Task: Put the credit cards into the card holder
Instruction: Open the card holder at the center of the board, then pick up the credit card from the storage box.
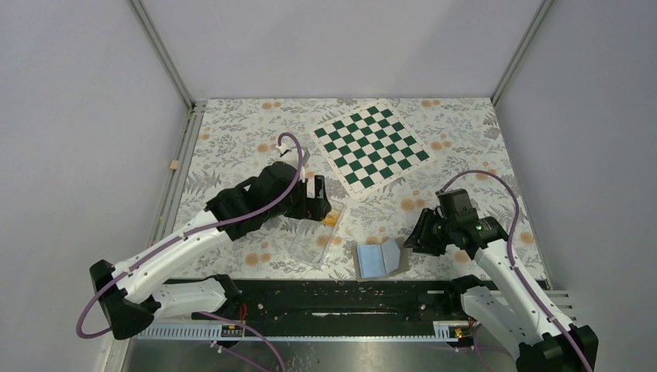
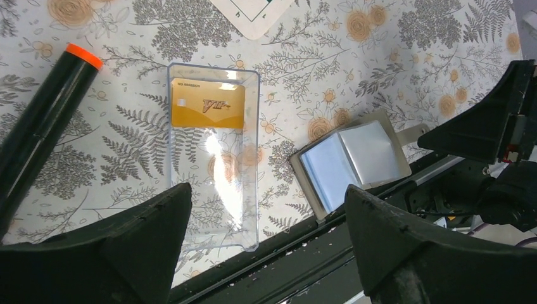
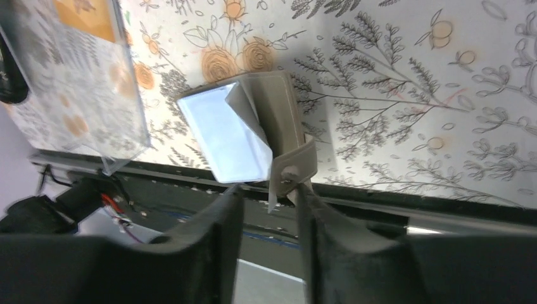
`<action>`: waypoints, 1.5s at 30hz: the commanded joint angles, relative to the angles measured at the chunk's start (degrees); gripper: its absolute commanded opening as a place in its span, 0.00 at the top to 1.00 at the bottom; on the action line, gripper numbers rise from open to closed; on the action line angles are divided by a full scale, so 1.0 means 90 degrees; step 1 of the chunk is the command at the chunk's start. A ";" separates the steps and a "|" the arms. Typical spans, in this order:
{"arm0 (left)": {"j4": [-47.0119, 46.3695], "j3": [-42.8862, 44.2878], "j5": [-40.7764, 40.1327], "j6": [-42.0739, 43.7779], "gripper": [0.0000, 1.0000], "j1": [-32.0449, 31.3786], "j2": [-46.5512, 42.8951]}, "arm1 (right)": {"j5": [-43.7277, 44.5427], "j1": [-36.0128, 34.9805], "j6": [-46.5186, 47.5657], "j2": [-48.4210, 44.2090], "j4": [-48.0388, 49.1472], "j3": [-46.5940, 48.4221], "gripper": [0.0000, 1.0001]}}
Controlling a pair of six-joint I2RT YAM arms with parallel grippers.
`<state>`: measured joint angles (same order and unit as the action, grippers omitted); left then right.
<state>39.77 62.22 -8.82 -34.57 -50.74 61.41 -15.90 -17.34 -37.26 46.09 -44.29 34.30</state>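
Card holder (image 3: 234,136) lies open, strap (image 3: 288,168) inside the parted right pincer (image 3: 269,209)

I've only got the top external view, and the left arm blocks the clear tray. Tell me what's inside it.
Observer: One orange-yellow credit card printed with VIP lies flat at the far end of the clear tray.
Operator: Now report the right end effector at the card holder.
Observer: The right end effector has its jaws apart, with the stud strap of the open card holder sitting between them.
Operator: Check beside the tray too.
Observer: A black marker with an orange tip lies beside the tray, on the side away from the card holder. Your view hides it.
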 commanded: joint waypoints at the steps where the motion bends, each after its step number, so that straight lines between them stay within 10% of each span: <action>1: -0.0313 -0.0048 0.0496 -0.0162 0.11 0.0126 0.0290 | -0.0166 -0.0222 0.0074 0.0154 -0.0231 0.0309 0.72; 5: -0.0333 -0.0054 0.0681 -0.0256 0.11 0.0161 0.0507 | -0.0228 -0.1105 -0.0482 0.0577 0.0475 0.0274 1.00; 17: -0.0332 -0.0116 0.0846 -0.0261 0.11 0.0182 0.0699 | 0.0894 -0.1965 -0.0877 0.1236 0.0383 0.0901 1.00; 24: -0.0243 -0.0080 0.0772 -0.0234 0.11 0.0182 0.0676 | 0.1856 -0.1968 -0.0793 0.0719 -0.0429 0.1018 0.55; 27: -0.0227 -0.0103 0.0708 -0.0228 0.11 0.0189 0.0608 | 0.1979 -0.1966 -0.0733 0.0438 -0.0545 0.1169 0.53; 37: -0.0385 -0.0269 0.0950 -0.0358 0.11 0.0336 0.0594 | 0.0881 -0.2834 -0.1109 0.1448 0.0762 0.1217 1.00; 45: -0.0382 -0.0369 0.1168 -0.0354 0.11 0.0408 0.0628 | 0.0499 -0.3425 -0.1801 0.3281 0.2042 0.1252 1.00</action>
<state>38.68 59.20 -0.21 -37.45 -47.42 67.68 -9.91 -47.00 -49.32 70.28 -32.73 44.77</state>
